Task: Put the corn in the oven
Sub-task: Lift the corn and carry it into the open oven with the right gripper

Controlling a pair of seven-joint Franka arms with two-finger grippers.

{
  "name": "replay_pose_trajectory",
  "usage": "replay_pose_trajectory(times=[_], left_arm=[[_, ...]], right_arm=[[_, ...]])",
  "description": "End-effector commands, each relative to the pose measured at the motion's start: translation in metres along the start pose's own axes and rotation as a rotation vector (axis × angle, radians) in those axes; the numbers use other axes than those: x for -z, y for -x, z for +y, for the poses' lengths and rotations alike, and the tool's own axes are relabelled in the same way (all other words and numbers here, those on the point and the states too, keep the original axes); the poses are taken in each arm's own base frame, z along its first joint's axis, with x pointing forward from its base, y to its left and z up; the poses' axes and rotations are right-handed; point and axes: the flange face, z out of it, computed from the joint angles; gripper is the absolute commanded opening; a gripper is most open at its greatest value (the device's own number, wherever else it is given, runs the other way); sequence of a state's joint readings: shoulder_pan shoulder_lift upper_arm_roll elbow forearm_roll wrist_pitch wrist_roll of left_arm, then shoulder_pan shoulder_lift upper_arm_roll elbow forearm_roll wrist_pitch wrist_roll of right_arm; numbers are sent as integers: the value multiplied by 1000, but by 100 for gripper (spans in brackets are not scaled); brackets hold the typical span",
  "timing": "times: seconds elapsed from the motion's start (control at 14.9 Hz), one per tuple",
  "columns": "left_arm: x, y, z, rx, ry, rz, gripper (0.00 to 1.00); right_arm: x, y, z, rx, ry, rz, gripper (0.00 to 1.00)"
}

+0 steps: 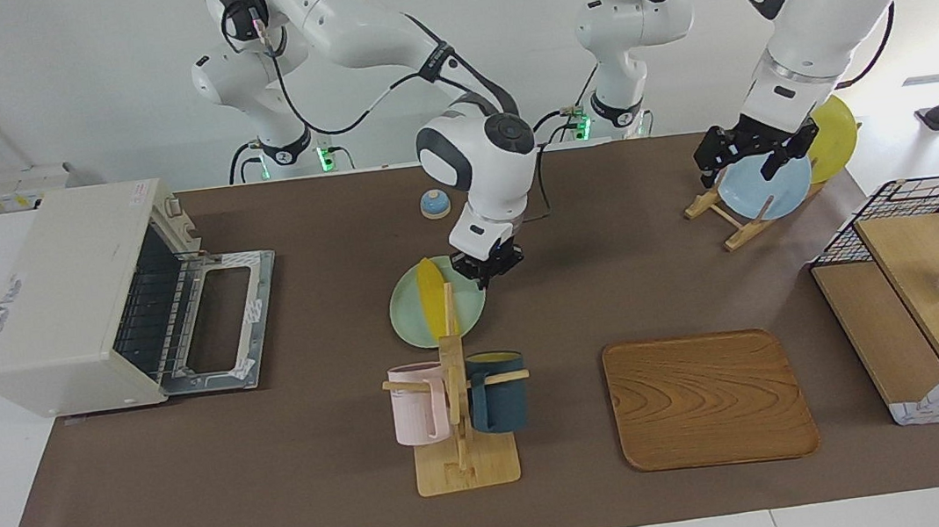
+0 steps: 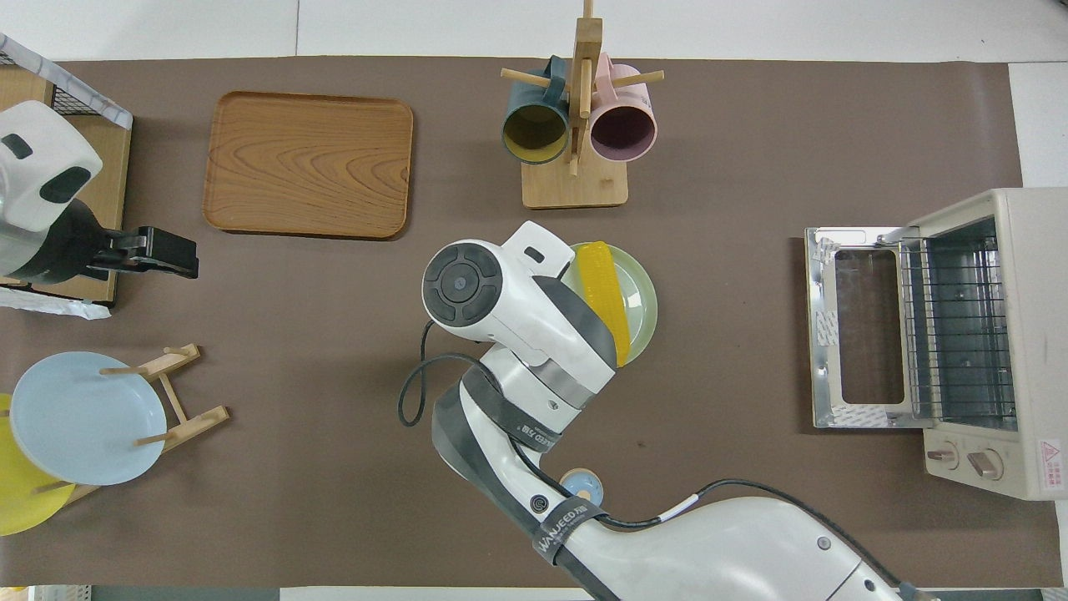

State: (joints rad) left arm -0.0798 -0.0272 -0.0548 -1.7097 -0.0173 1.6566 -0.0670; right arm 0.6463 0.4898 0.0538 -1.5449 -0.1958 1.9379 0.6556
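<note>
The yellow corn (image 1: 433, 296) lies on a pale green plate (image 1: 409, 314) at the table's middle; it also shows in the overhead view (image 2: 602, 292) on the plate (image 2: 641, 305). My right gripper (image 1: 488, 267) is at the plate's edge, on the side toward the left arm's end, gripping the rim. The cream oven (image 1: 57, 293) stands at the right arm's end, its door (image 1: 219, 318) folded down flat and its rack (image 2: 959, 325) bare. My left gripper (image 1: 749, 154) waits open near the plate rack.
A mug tree (image 1: 459, 424) with a pink and a dark blue mug stands just farther from the robots than the plate. A wooden tray (image 1: 709, 400), a rack with a blue plate (image 1: 766, 185) and a yellow plate (image 1: 834, 129), a wire-basket shelf (image 1: 924, 291), a small blue disc (image 1: 435, 204).
</note>
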Motion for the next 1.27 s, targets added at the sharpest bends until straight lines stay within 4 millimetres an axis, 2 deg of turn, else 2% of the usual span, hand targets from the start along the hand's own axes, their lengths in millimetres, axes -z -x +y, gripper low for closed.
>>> replay_pose_trajectory(times=[0.0,0.13,0.27,0.4,0.47,0.67,0.8,0.94,1.07,1.2], left_arm=[[24,-7,-4,-12,-28,-32,100],[22,-6,-7,-12,-30,-40,100],[21,-4,-6,-16,-31,-43,100],[19,-2,-4,-23,-28,-48,100],[19,-2,-1,-27,-28,-48,100],[20,-4,4,-24,-25,-31,100],[18,0,6,-29,-27,-35,100],[14,11,6,-29,-31,-46,100],[15,7,5,-27,-25,-24,100],[16,7,5,-26,-25,-22,100]], right_arm=[[21,-8,18,13,44,-11,0],[44,-5,53,8,65,-38,0],[65,2,117,-3,75,-71,0],[69,22,172,2,78,-97,0],[61,30,194,6,85,-124,0],[35,43,237,-21,91,-176,0],[25,43,261,-39,98,-198,0],[13,40,300,-57,91,-226,0],[-1,35,352,-63,67,-239,0],[-19,38,380,-46,47,-232,0]])
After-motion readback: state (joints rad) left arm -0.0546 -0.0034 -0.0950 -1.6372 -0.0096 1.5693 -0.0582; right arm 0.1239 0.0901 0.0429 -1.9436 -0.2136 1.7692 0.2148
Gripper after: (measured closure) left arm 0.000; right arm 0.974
